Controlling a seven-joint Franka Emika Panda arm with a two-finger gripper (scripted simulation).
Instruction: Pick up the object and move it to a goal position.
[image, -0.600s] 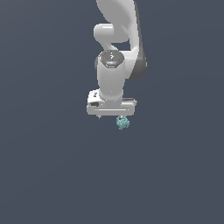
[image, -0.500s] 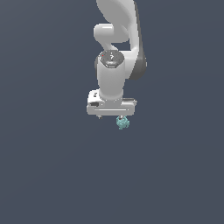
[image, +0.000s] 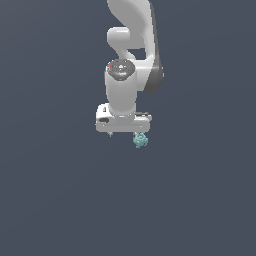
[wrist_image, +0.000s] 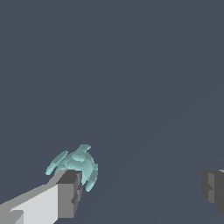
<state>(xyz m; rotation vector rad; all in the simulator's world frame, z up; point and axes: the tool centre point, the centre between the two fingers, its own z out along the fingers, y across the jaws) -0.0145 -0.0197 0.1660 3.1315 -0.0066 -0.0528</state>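
Note:
The object (wrist_image: 75, 164) is a small pale teal knobbly lump. In the wrist view it sits right at the tip of one grey finger pad (wrist_image: 69, 194), just beyond it and not in the gap. The other finger pad (wrist_image: 213, 189) stands far off across the frame. My gripper (wrist_image: 140, 192) is open wide with nothing between its fingers. In the exterior view the object (image: 140, 140) lies just under the end of the white hand on the exterior view's right. The gripper (image: 125, 133) points down and its fingers are mostly hidden by the hand. Whether the finger touches the object I cannot tell.
A flat, plain dark grey-blue surface (image: 50, 200) fills both views. The white arm (image: 131, 55) rises above the hand toward the top of the exterior view.

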